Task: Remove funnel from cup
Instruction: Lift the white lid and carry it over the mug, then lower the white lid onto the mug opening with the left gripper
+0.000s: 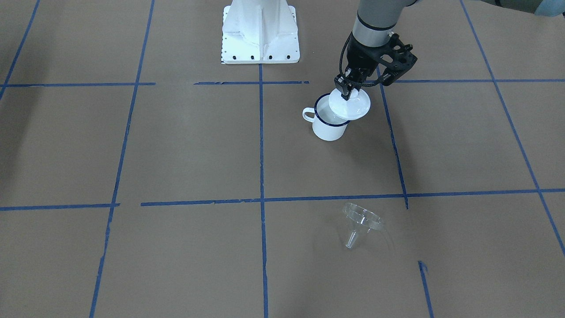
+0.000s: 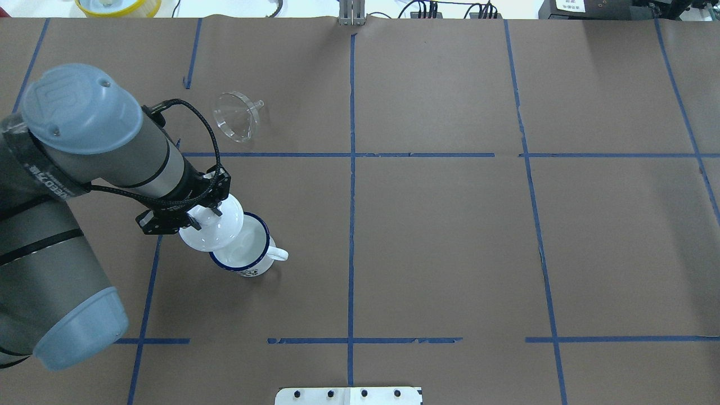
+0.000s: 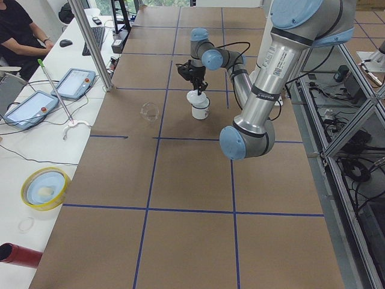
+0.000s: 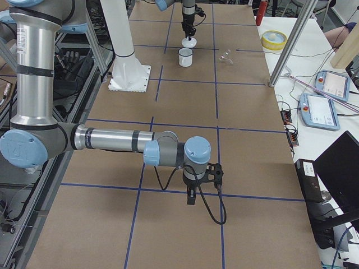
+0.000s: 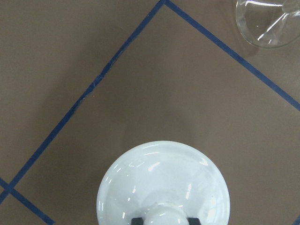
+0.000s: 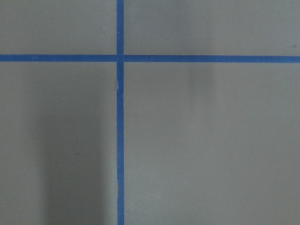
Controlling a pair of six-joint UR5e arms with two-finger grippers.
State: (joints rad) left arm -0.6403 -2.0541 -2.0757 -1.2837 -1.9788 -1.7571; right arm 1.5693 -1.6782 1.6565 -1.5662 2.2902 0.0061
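Observation:
The cup [image 1: 329, 127], a white enamel mug with a dark blue rim, stands upright on the brown table; it also shows in the overhead view [image 2: 249, 257]. The clear funnel [image 1: 362, 222] lies on its side on the table, well apart from the cup, and shows in the overhead view [image 2: 237, 116] and the left wrist view [image 5: 267, 21]. My left gripper [image 1: 346, 91] is shut on the knob of a white domed lid [image 1: 354, 107], held just above and partly over the cup's mouth. My right gripper [image 4: 190, 199] hangs over bare table far from the cup; I cannot tell whether it is open or shut.
The robot's white base [image 1: 260, 33] stands at the table's edge behind the cup. Blue tape lines [image 1: 261, 145] cross the brown table. A side desk holds tablets [image 3: 27, 109] and a yellow bowl [image 3: 45, 186]. A post [image 3: 90, 42] stands at the table's edge.

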